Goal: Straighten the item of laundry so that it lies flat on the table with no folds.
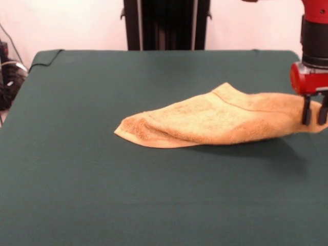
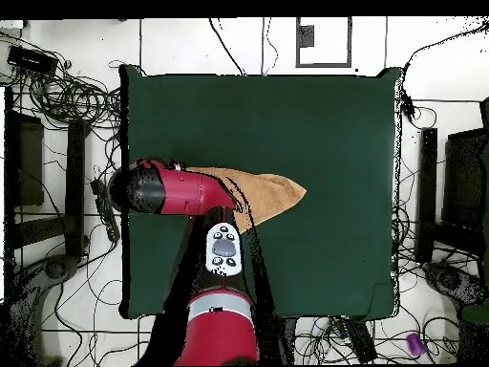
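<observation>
Table (image 1: pixel 102 205): dark green cloth surface, its bare front stretch lying nearest the camera and carrying nothing. Towel (image 1: pixel 205 123): orange-tan terry, sitting folded over on itself in a tapering wedge, its pointed end (image 1: pixel 123 132) resting on the cloth around the table's middle and its other end rising off the surface toward the table's right edge in the front view, a shadow showing beneath that raised part; a woven border band is running across the upper layer. Gripper (image 1: pixel 314 110): red body, two dark fingers, hanging at the towel's raised end and appearing to be pinching that end between them. Handling, as a judgement: the piece is looking light, soft and limp, draping wherever unsupported, not slippery and not fragile; a hold on an outer corner or hem is seeming best for drawing the doubled layer open.
</observation>
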### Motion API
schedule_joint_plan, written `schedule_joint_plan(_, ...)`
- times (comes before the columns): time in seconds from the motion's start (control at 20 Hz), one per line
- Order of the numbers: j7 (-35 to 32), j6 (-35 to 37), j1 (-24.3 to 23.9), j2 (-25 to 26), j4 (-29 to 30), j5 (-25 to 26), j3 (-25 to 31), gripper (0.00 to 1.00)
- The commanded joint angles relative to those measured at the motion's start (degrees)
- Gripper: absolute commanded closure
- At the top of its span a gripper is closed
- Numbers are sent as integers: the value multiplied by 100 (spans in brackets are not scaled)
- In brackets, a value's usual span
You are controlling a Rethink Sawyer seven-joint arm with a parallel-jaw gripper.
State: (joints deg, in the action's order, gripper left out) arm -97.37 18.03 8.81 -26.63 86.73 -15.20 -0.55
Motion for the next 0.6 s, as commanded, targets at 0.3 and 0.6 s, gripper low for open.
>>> schedule_joint_plan(0.3, -1615, -166, 519, 578, -346, -510, -329, 0)
schedule_joint_plan(0.6, -1405, -318, 322, 487, -139, -445, -95, 0)
